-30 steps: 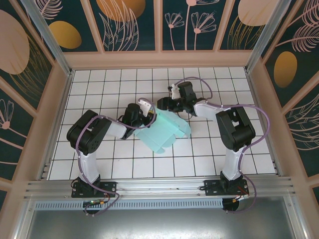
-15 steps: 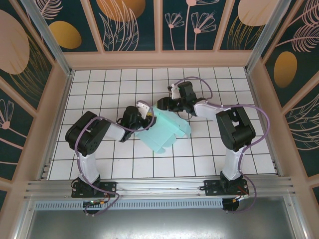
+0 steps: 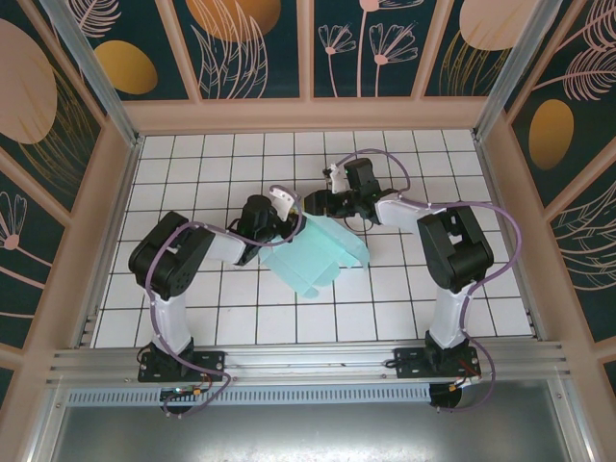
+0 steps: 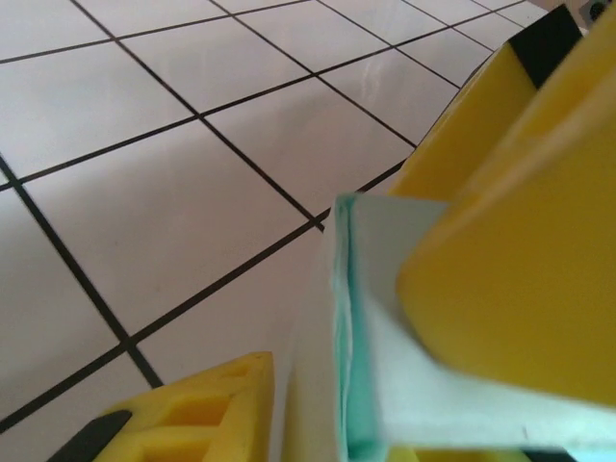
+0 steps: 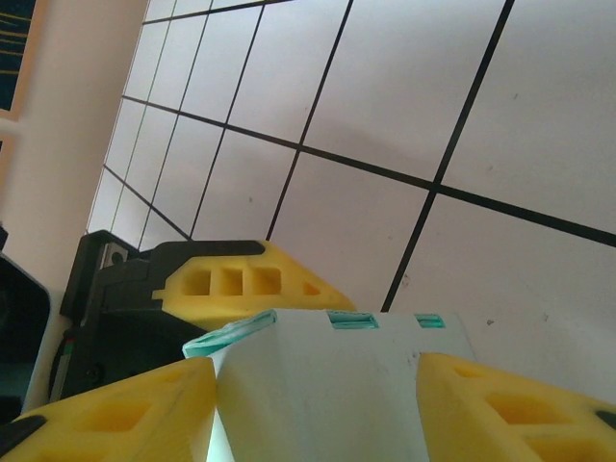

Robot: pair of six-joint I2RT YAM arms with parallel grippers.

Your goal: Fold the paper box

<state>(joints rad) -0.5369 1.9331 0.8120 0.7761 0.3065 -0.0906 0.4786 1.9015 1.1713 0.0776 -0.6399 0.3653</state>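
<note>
The left pincer [image 3: 280,215] grips the paper box [image 3: 320,252] at its left edge, the right pincer [image 3: 314,202] at its far edge

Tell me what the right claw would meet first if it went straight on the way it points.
The box: it already sits between the fingers of the right claw, though depth is unclear.

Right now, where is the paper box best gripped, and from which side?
Probably its folded far-left edge. The paper box is thin card, and the left wrist view shows that edge doubled, so a pinch across it, one finger on each face, should hold better than spanning the whole width. Come from the far-left side, where the left gripper and right gripper meet it.
</note>
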